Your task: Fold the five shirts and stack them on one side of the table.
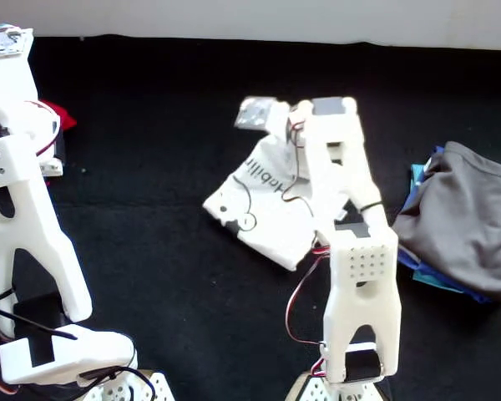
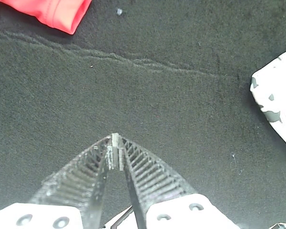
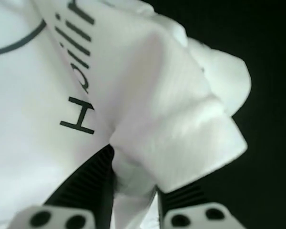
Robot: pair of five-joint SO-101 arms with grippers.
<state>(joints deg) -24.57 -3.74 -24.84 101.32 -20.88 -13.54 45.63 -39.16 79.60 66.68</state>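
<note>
Arm outstretched, right gripper (image 3: 133, 176) clamps white black-lettered fabric shirt (image 1: 250, 200). Left gripper (image 2: 115, 143), 9 o'clock, fingers together; its wrist view shows red fabric garment (image 2: 52, 12).

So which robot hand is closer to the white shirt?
Right. The right gripper is clamped on a fold of the white shirt. The left gripper is shut over the bare black table, with the shirt off to one side of it.

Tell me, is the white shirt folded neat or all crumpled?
Crumpled, not neatly folded. The white shirt lies bunched and uneven, the right gripper pinching a rumpled edge.
</note>
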